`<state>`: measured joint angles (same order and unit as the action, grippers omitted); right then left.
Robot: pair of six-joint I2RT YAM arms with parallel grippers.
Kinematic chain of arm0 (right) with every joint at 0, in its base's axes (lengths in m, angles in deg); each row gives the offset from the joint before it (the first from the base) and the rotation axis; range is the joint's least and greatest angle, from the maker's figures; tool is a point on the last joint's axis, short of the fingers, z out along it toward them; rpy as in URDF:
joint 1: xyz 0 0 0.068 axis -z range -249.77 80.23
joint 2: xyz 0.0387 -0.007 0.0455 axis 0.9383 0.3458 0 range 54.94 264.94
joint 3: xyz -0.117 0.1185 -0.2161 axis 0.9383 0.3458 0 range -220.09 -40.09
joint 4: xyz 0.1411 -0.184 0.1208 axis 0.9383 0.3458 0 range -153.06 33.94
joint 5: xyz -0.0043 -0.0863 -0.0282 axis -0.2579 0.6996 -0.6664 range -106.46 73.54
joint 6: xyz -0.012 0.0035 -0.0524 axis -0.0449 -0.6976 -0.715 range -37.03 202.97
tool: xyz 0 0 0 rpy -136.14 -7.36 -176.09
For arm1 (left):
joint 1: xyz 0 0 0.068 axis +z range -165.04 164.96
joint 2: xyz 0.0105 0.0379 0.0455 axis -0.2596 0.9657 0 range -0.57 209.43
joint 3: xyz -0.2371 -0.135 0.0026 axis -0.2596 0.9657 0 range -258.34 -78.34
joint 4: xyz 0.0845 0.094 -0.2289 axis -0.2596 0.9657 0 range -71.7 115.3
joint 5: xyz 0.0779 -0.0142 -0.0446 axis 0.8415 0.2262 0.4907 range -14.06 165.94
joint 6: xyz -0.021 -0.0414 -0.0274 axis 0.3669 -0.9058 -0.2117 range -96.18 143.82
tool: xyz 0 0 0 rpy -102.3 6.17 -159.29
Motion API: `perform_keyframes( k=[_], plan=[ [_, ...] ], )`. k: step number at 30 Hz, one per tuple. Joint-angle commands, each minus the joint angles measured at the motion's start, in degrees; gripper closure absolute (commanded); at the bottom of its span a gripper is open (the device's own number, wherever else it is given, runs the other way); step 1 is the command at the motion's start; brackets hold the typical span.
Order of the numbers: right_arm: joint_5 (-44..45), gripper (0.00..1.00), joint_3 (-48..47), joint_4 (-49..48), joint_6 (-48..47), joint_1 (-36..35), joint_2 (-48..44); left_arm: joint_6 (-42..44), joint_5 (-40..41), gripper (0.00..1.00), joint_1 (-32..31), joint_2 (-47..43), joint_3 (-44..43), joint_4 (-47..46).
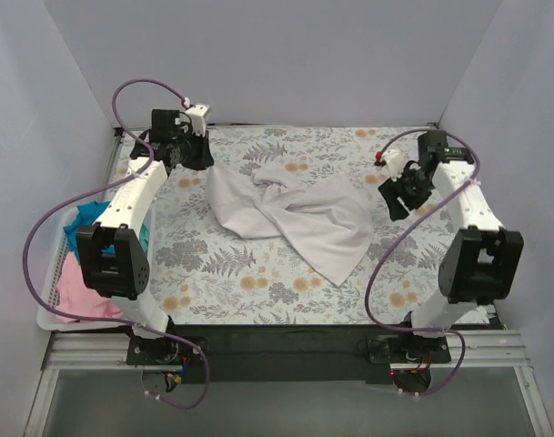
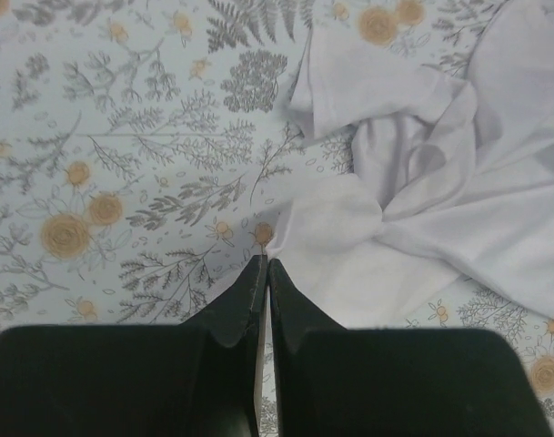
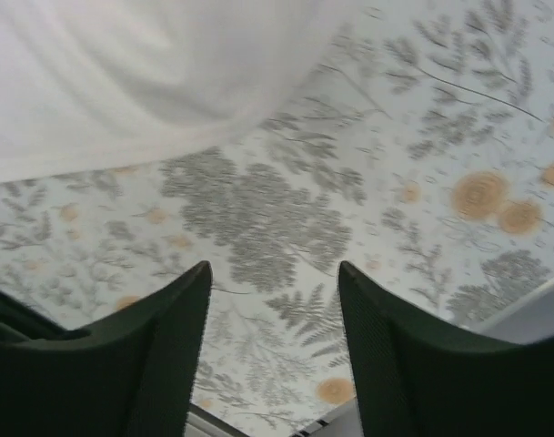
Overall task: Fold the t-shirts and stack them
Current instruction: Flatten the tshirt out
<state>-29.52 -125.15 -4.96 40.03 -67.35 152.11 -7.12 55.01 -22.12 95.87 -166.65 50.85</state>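
Your arms flank the white t-shirt (image 1: 290, 214), crumpled on the surface (image 1: 213, 278).
Left tool (image 2: 266, 266) is pinched closed at the shirt's left edge; right tool (image 3: 275, 269) gapes, tilted down beside its right edge.

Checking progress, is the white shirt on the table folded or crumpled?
Crumpled: the white t-shirt lies twisted and bunched, with no neat folds.

The left arm (image 1: 131, 196) and right arm (image 1: 472, 205) have white links and boxy black joints. Looping purple cables (image 1: 40, 228) hang at 9 and 3 o'clock. Both have black, tapered jaws.
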Motion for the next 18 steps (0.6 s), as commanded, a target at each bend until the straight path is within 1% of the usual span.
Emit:
perform_keyframes(
  k=[1, 2, 3, 5, 6, 7, 9, 12, 18],
  plan=[
    [-5.40, 0.39, 10.32, 3.25, -3.14, -11.62, -11.63, -1.40, 0.28, 1.00, 0.13, 1.11, -1.08, 1.46],
    [-4.70, 0.41, 12.35, 2.28, -1.20, -14.51, -13.91, -1.49, 0.36, 1.00, 0.04, 1.46, -0.72, 1.46],
    [-3.82, 0.42, 16.11, 0.80, 0.56, -20.37, -14.63, -1.49, 0.27, 1.00, 0.13, 1.81, -0.46, 1.54],
    [-0.85, 0.43, 19.21, -4.30, 4.94, -25.68, -15.08, -1.84, 0.36, 1.00, 0.13, 2.43, 0.33, 1.46],
    [0.13, 0.43, 20.44, -5.71, 6.01, -29.97, -14.64, -2.11, 0.19, 1.00, 0.04, 2.52, 0.42, 1.72],
    [0.92, 0.44, 22.20, -7.64, 6.63, -31.58, -13.94, -2.37, 0.36, 1.00, 0.13, 2.87, 0.60, 1.72],
    [2.86, 0.45, 23.09, -8.53, 8.39, -35.35, -11.04, -2.64, 0.45, 1.00, 0.13, 3.22, 0.86, 2.60],
    [4.79, 0.46, 25.11, -10.46, 10.15, -38.96, -8.75, -2.81, 0.71, 1.00, 0.13, 3.23, 1.38, 3.22],
    [4.36, 0.46, 26.87, -11.26, 12.87, -42.66, -7.43, -3.43, 0.71, 1.00, 0.13, 2.78, 2.70, 2.60]
  ],
)
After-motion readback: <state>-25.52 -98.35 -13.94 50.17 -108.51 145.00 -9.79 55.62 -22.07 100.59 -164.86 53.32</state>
